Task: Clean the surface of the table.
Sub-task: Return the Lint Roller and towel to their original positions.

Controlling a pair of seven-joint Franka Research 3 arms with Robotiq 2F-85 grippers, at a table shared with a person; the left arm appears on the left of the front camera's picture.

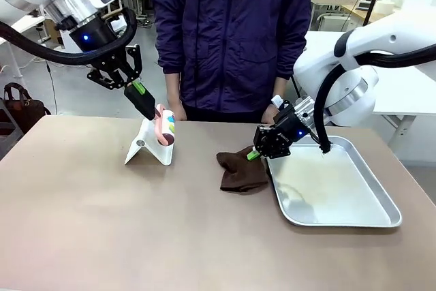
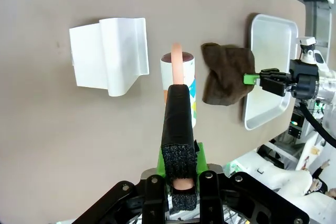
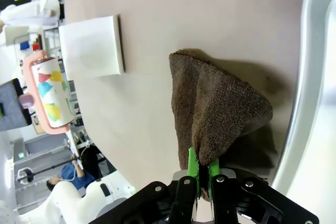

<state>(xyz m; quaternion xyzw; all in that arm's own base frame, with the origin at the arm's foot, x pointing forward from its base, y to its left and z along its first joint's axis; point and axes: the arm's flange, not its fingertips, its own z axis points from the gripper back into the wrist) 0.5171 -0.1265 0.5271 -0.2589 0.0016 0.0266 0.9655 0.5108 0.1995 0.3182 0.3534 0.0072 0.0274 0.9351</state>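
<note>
The left gripper (image 1: 141,98) has its jaws clamped tight on the black foam handle of a lint roller (image 1: 165,127), holding it just above the white stand (image 1: 151,148) that sits on the table (image 1: 102,223); from the left wrist camera the handle runs straight out between the green pads, with the roller's patterned drum (image 2: 181,85) hanging over the bare tan top beside that stand (image 2: 110,53). Over on the other side, the right gripper (image 1: 254,155) pinches a corner of a brown cloth (image 1: 240,170), jaws pressed together on the fabric (the wrist camera shows the cloth (image 3: 218,114) fanning out from the fingertips onto the tabletop). The cloth lies on the table just beside the silver tray's (image 1: 381,199) left rim. The table spreads wide across the foreground, and a person in a dark blue jacket (image 1: 231,32) stands at its far edge.
</note>
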